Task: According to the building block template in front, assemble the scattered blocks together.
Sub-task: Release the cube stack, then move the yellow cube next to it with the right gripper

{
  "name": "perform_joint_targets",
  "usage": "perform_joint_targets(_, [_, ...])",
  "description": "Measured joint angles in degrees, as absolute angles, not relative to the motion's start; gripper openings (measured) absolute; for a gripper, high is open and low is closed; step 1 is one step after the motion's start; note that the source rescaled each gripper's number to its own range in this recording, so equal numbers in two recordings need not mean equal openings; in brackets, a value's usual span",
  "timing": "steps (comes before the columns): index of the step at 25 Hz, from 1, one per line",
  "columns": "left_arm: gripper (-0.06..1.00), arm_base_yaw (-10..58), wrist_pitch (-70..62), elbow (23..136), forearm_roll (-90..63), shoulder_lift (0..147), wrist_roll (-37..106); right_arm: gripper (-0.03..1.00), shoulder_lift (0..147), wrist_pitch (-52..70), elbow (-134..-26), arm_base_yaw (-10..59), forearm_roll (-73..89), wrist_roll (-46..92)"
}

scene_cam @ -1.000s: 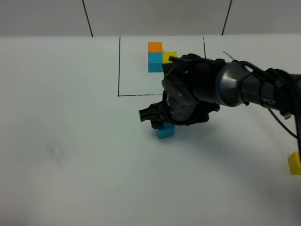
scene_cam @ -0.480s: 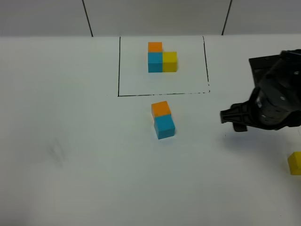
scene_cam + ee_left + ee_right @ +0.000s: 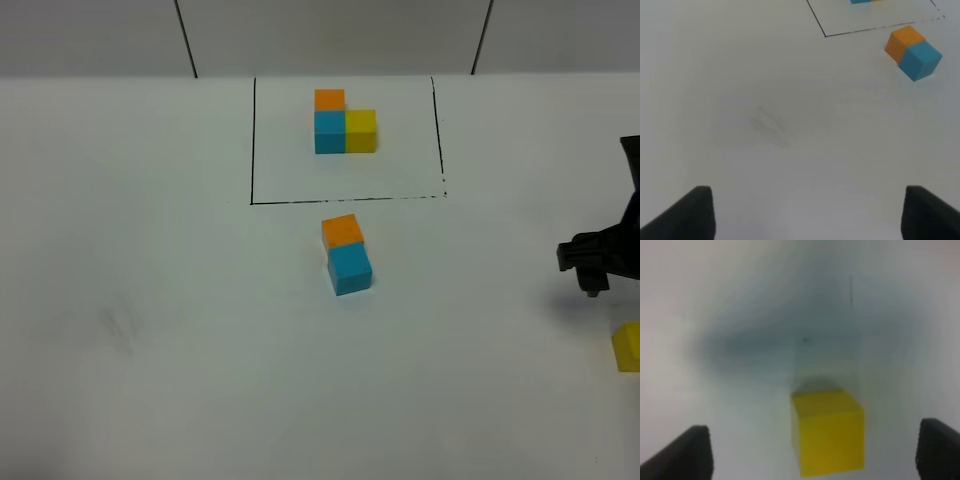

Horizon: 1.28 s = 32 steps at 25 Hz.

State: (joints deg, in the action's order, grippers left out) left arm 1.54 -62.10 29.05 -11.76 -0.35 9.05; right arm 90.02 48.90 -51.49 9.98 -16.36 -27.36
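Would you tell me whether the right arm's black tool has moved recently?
Yes: the tool went rightward, away from the black rectangle outline, toward the small yellow cube.

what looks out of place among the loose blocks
The yellow cube sits alone at the far right, well apart from the joined orange cube and blue cube; that pair looks slightly twisted against the template.
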Motion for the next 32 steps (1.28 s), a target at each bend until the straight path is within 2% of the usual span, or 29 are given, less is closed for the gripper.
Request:
perform_joint_targets(10, [0.65,1.54,-62.10,29.05,-11.76,-0.35,9.05,0.69,90.01,40.54,-41.16,1.58,-10.23,-17.62])
perform_joint_targets(17, [0.65,1.54,-62.10,29.05,-11.76,-0.35,9.05,0.69,90.01,36.92,-40.16,-1.49,-8.92,-15.74])
perform_joint_targets(32, [0.65,1.54,-62.10,29.05,-11.76,-0.35,9.05,0.69,94.29,32.26,-36.81,-1.82,-7.64,-13.16])
